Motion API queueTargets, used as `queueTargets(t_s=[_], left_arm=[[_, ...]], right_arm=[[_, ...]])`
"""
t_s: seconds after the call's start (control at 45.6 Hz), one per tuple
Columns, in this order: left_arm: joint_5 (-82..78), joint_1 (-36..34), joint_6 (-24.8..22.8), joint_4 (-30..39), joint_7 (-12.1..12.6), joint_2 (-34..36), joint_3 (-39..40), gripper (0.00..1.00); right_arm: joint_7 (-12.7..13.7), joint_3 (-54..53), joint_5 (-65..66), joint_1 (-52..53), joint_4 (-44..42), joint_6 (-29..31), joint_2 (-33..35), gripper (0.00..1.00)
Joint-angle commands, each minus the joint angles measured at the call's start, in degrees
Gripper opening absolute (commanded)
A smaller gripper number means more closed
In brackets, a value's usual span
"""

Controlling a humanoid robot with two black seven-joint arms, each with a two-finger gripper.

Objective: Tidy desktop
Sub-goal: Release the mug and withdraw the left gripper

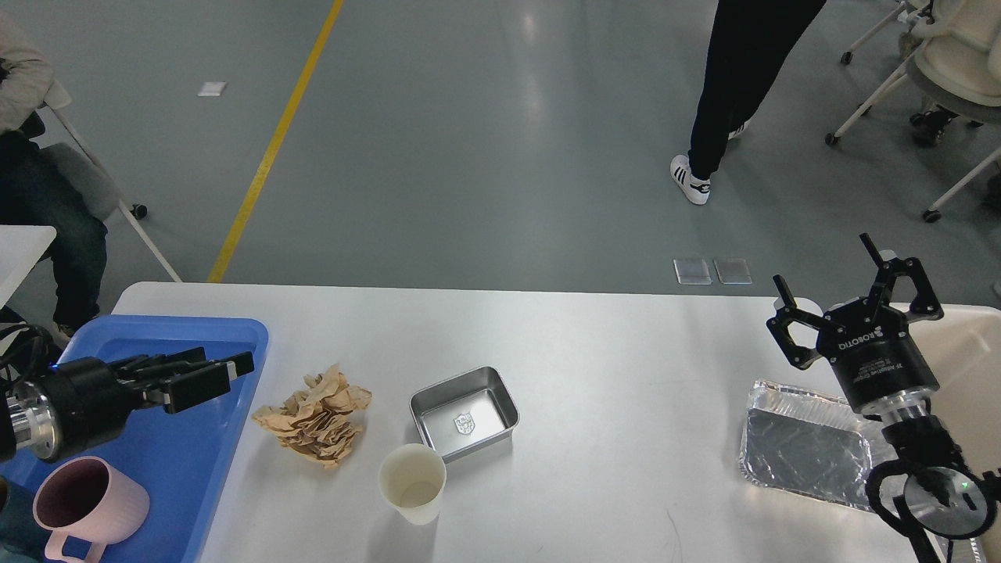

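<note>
A white desktop with faint grey scuff marks. On its left side, a bright blue tray holds a dusty pink mug with a darker mauve inside. A crumpled tan-brown paper has darker brown creases. A shiny silver metal dish bears a pale embossed emblem at its centre. A cream paper cup is off-white inside. A silver foil tray has a dull grey base. A cream bin sits at the right edge. Both grippers, left and right, are black; the right wrist carries white lettering. The floor is grey-green with 1 yellow stripe.
</note>
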State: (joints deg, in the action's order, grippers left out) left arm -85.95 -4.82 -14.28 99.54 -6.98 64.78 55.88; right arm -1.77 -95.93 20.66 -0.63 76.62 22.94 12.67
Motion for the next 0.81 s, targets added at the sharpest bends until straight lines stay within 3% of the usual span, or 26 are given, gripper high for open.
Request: queueTargets(t_s=[0.0, 0.153, 0.789], left_arm=[[-0.01, 2.53, 3.28, 0.04, -1.01, 0.18, 0.63, 0.84], [-0.01, 6.05, 10.67, 0.04, -1.19, 0.79, 0.72, 0.86], [0.52, 7.46, 10.85, 0.21, -1.37, 6.50, 3.71, 0.91]], right_arm=[[0.01, -0.05, 0.08, -0.07, -0.07, 0.00, 0.34, 1.00], [0.01, -0.05, 0.08, -0.07, -0.07, 0.00, 0.34, 1.00], [0.01, 0.22, 0.08, -0.07, -0.33, 0.08, 0.78, 1.00]])
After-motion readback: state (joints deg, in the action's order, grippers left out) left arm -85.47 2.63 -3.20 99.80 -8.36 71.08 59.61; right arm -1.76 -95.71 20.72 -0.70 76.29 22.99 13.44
